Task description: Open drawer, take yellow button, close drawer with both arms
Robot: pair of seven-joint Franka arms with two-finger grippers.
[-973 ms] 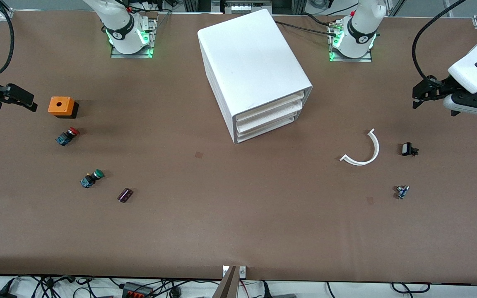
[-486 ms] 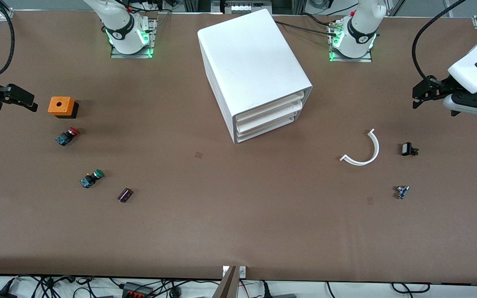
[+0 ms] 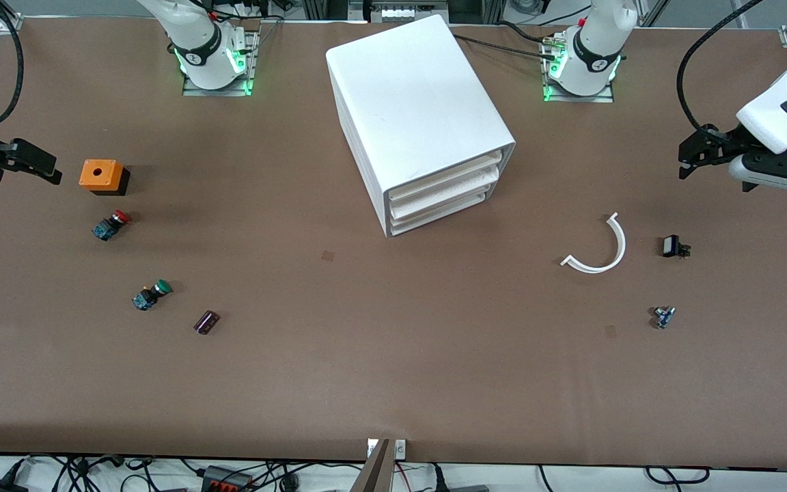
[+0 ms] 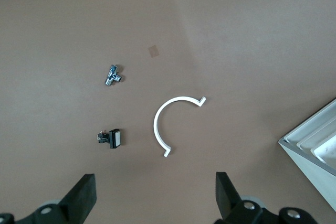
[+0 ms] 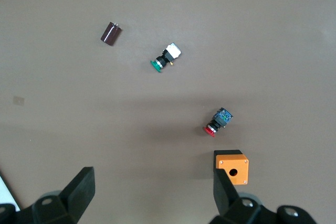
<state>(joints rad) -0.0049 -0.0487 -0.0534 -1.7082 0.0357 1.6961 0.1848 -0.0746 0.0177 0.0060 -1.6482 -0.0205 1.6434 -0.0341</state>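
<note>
While drawer [image 3: 443,179] stays shut, left gripper [image 3: 691,152] has stayed put.

**Drawer shut, both arms raised at the table ends**

Drawer [image 3: 443,179]: topmost of three shallow white trays in the boxy white cabinet [image 3: 415,109] mid-table; pushed in, front lip flush with the two below. Orange-capped button: on the table at the right gripper's end.

Left gripper [image 3: 691,158]: fingers spread, over bare table at its own end.

Right gripper [image 3: 35,164]: fingers spread, over its own end.
</note>
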